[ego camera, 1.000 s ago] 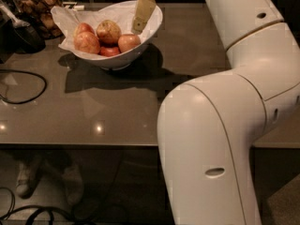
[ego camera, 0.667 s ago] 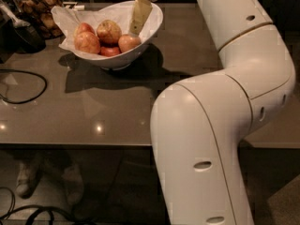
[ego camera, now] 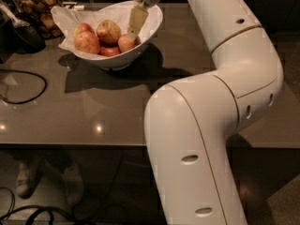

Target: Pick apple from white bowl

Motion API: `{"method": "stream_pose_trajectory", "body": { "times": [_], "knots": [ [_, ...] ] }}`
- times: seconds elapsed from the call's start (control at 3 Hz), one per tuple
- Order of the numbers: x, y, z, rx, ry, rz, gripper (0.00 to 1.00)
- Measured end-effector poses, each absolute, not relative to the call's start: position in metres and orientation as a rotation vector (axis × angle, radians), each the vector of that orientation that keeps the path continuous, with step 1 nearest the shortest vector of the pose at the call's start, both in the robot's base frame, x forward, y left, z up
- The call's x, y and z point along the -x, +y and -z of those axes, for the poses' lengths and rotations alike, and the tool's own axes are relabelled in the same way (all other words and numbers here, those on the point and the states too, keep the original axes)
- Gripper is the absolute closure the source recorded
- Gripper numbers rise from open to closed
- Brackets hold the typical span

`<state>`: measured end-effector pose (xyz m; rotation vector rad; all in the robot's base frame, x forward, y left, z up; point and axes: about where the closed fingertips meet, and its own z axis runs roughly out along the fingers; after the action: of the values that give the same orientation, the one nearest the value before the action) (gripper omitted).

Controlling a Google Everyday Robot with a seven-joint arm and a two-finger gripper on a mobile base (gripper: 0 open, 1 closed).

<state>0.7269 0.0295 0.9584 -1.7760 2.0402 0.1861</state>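
The big white jointed arm (ego camera: 220,125) fills the near-right corner of the dark glossy bench (ego camera: 93,107) and reaches back toward the far edge. The large glossy white bowl with the slanted rim (ego camera: 152,25) sits close to that far edge, left of the middle, lined with crumpled white paper (ego camera: 63,18).

My target, the round pinkish-red apple with the orange-yellow blush (ego camera: 126,42), lies on the bowl's right side. It is touching or nearly touching the yellowish-brown speckled apple (ego camera: 108,31) behind it and the small darker red apple (ego camera: 110,51) beside it. The beige-tipped gripper (ego camera: 133,31) hangs inside the bowl by the right wall, its tip at the target's upper right shoulder. I can't make out whether it is spread or closed.

To do this well, I'd centre over the apple's crown before closing, because it is off to one side now. I'd keep clear of the paper and the rim, then lift straight up so the neighbours aren't dragged.
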Motion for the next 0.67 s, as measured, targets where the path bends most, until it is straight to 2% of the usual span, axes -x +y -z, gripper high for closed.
{"method": "stream_pose_trajectory", "body": {
  "times": [0.33, 0.67],
  "knots": [
    [-0.7278, 0.0309, -0.9482, 1.777, 2.059, -0.213, 0.3],
    [-0.7279, 0.0319, -0.9396, 1.78, 2.075, -0.238, 0.27]
  ]
}}
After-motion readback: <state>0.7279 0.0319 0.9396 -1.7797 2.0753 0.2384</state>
